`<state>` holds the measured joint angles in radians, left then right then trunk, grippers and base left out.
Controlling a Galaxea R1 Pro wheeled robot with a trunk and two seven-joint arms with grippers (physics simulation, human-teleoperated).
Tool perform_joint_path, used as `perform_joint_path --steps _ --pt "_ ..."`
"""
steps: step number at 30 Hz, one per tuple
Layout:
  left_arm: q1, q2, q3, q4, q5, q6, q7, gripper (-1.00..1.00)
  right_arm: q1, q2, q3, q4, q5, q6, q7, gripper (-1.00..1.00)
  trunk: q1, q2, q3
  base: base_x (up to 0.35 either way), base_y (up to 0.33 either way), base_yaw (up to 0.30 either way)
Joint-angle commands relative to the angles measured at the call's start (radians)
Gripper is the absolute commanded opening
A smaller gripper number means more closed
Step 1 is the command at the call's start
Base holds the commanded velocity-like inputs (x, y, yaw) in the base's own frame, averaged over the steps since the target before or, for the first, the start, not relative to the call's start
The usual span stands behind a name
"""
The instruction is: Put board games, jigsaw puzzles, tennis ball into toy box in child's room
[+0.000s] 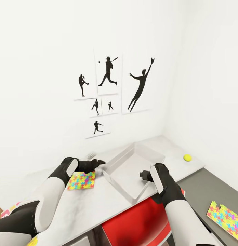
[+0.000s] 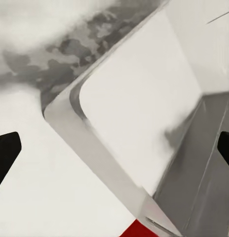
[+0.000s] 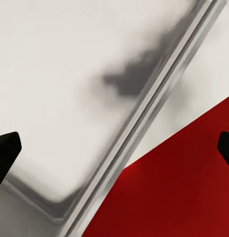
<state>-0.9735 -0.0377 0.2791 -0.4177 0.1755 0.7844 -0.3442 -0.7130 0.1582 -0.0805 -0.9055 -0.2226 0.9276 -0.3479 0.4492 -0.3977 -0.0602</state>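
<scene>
Pale grey plastic sits at the middle of the table — the toy box, turned at an angle, with nothing lying inside it. Our left gripper hangs just beside its left rim, over the table, and in the left wrist view the black fingertips stand wide apart at either edge, with a corner of the toy box between them. Our right gripper hovers at the near right corner of the box; its fingers are likewise spread apart and hold nothing, the box's rim running diagonally below them beside a red surface.

One jigsaw puzzle lies flat on the table just left of the box, partly under our left wrist. A second jigsaw square lies on the low dark cabinet at right. The tennis ball rests on the table, well apart from the box, toward the right wall. Black sports silhouette prints hang on the white wall behind.
</scene>
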Motion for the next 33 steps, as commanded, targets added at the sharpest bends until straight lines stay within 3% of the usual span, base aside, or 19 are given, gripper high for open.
perform_joint_path --steps 1,6,12,18,29,33 --pt "0.000 0.012 0.007 -0.001 0.001 0.011 -0.017 1.00 -0.001 0.000 -0.002 -0.002 -0.011 0.002 -0.009 1.00 0.001 -0.002 -0.001 0.000 0.000 0.000" --pt "0.002 0.045 0.007 -0.001 0.001 0.019 -0.069 1.00 0.001 -0.001 -0.003 -0.010 -0.011 0.002 -0.008 1.00 0.001 -0.002 0.007 0.000 0.000 0.000" --pt "0.009 0.114 0.006 -0.001 0.001 0.038 -0.204 1.00 0.014 -0.003 -0.005 -0.078 -0.012 0.007 -0.002 1.00 0.001 -0.002 0.017 0.000 0.000 0.000" --pt "0.029 0.163 0.006 -0.001 -0.002 0.040 -0.329 1.00 0.022 -0.004 -0.005 -0.116 -0.011 0.012 0.027 1.00 0.001 -0.002 0.027 0.000 0.000 0.000" --pt "0.110 0.276 0.006 -0.001 -0.003 0.031 -0.552 1.00 0.020 -0.007 -0.017 -0.169 -0.011 0.014 0.098 1.00 0.001 -0.002 0.045 0.000 0.000 0.000" --pt "0.145 0.311 0.006 -0.001 -0.005 0.029 -0.633 1.00 0.031 -0.021 -0.035 -0.213 -0.011 0.014 0.141 1.00 0.001 -0.002 0.051 0.000 0.000 0.000"
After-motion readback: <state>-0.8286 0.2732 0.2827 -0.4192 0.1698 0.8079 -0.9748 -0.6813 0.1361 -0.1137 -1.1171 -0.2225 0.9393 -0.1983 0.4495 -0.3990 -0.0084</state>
